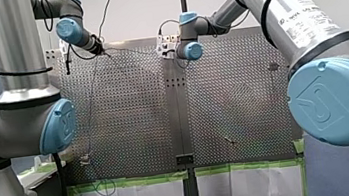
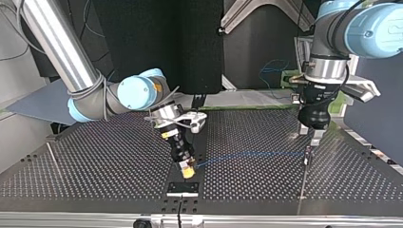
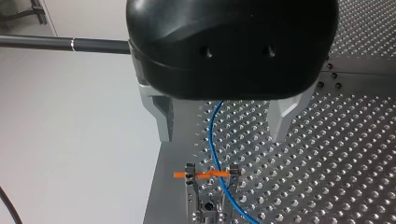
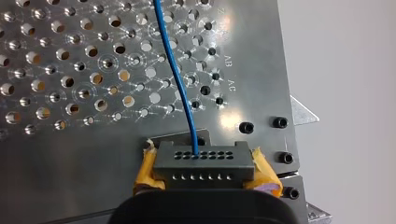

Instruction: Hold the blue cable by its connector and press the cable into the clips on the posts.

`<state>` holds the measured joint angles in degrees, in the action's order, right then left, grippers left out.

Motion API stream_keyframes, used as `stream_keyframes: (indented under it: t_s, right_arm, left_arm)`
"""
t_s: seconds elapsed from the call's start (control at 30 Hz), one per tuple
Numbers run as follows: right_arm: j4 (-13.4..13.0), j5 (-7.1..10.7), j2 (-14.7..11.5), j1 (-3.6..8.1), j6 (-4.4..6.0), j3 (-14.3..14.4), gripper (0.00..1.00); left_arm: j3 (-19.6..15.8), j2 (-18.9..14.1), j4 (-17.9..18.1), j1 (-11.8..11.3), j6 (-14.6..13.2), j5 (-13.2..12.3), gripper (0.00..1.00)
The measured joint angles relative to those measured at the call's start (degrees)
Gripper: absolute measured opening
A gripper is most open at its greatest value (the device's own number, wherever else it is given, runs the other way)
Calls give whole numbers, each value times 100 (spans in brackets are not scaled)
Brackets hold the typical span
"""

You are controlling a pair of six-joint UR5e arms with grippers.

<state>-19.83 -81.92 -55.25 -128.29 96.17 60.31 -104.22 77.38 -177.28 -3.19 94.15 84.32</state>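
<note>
right claw (image 4: 205, 175) clamps the holed grey connector (image 4: 204, 158); left claw's (image 3: 222, 135) metal fingers (image 3: 162, 119) gape around thin blue cable (image 3: 210, 135).

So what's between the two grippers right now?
Only the blue cable, stretched over bare table from the connector in my right gripper to my left gripper, as the top view shows.

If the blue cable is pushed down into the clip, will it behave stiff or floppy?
Probably floppy: the blue cable is thin and curves gently away from the connector. It is likely light too, since it runs from my right gripper toward the clip with little sag.
</note>
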Motion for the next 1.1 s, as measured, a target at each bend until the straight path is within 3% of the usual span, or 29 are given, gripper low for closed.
stream_keyframes:
  t_s: [0.23,0.63,1.1]
  right_arm:
    - [31,-4,0,5,-9,0,0]
    - [66,-9,0,20,-36,2,0]
    - [66,-9,8,20,-51,18,0]
  left_arm:
    - [3,0,0,77,-79,114,100]
    - [75,104,-29,383,-321,-141,100]
    - [436,610,214,672,-469,416,100]
